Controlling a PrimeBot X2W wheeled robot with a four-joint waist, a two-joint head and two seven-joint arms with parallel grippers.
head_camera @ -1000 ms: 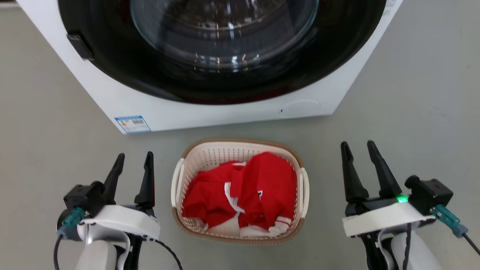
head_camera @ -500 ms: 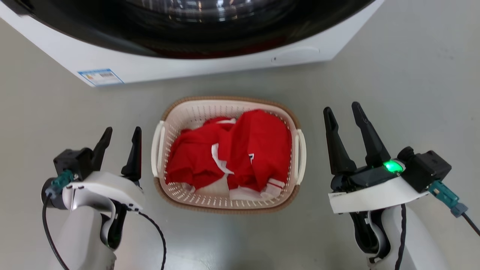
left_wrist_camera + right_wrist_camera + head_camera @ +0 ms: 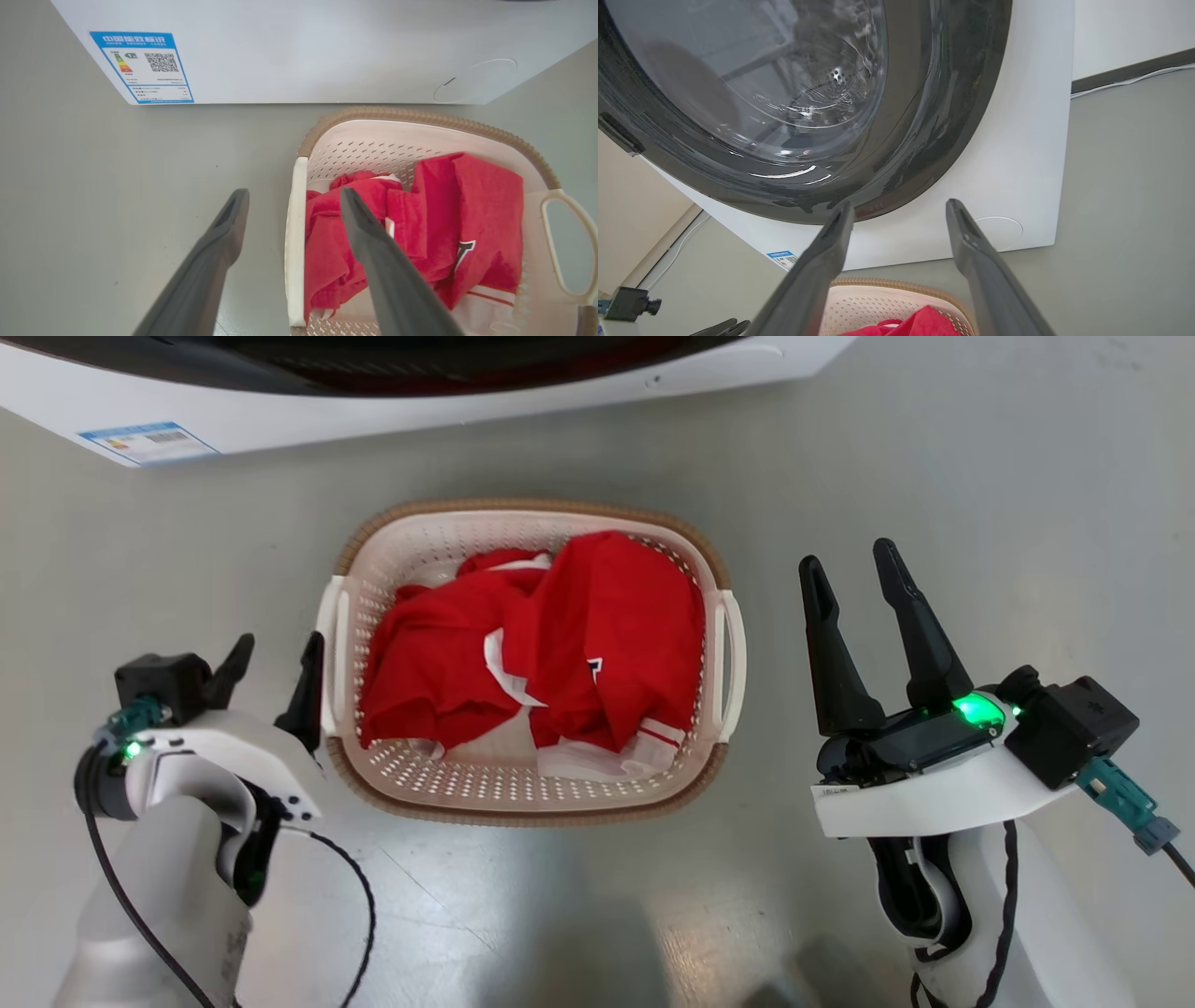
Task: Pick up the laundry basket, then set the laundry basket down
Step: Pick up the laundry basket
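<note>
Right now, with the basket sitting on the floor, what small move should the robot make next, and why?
Probably shift the right claw inward to the right handle of the laundry basket. Both claws are open. In its wrist view the left claw lines up over the left handle, while the right claw stands apart from its handle, so a two-sided lift isn't ready.

I read one sticker: blue-framed energy label (image 3: 141, 66), low left on the washing machine (image 3: 327, 46) front. Header 中国能效标识, QR code, coloured arrows; fine print illegible. Mark on the red garment (image 3: 616, 607) unreadable.
</note>
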